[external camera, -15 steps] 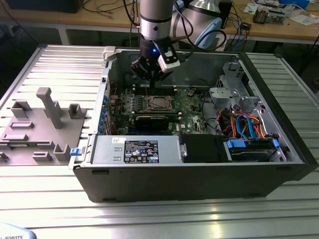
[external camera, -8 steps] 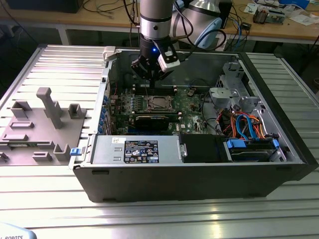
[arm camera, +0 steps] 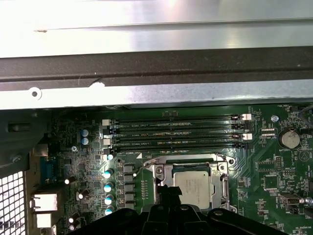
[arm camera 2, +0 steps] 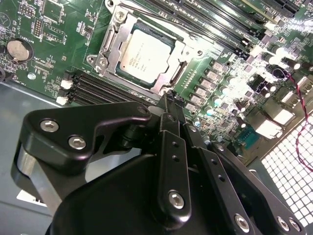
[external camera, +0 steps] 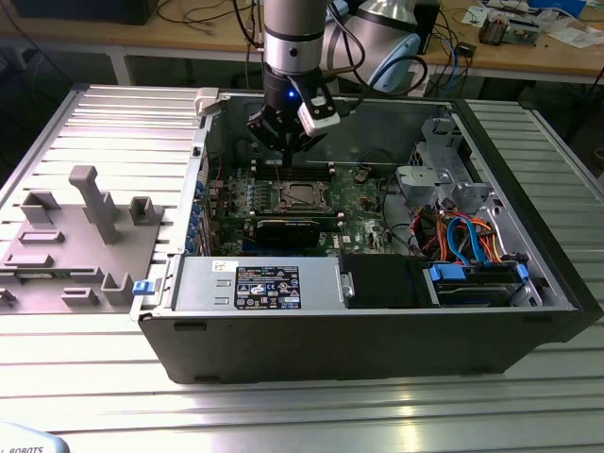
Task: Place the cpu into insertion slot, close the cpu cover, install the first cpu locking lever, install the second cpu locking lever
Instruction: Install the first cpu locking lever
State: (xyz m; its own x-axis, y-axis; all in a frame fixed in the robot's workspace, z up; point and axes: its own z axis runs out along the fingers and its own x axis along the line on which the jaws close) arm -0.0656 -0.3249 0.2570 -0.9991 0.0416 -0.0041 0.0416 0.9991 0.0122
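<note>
The cpu (arm camera 2: 145, 54) lies flat in the insertion slot (external camera: 300, 195) on the green motherboard, silver top up; in the first wrist view the cpu (arm camera: 193, 188) is partly behind my fingers. The cpu cover (arm camera 2: 108, 44) lies down around it as a silver frame (arm camera: 159, 177). A thin wire locking lever (arm camera 2: 146, 17) runs along one side of the socket. My gripper (external camera: 286, 151) hangs inside the case just above the socket's far edge. Its black fingertips (arm camera 2: 168, 98) are pressed together, shut with nothing between them. In the first wrist view the gripper (arm camera: 168, 190) sits at the socket's corner.
Black memory slots (arm camera: 176, 132) run beside the socket. A long black card (external camera: 283, 229), the power supply (external camera: 255, 283) and a drive cage with blue cables (external camera: 467, 236) fill the case. The case wall (arm camera: 156, 73) rises close behind the gripper. A grey fixture (external camera: 85, 217) stands outside on the exterior view's left.
</note>
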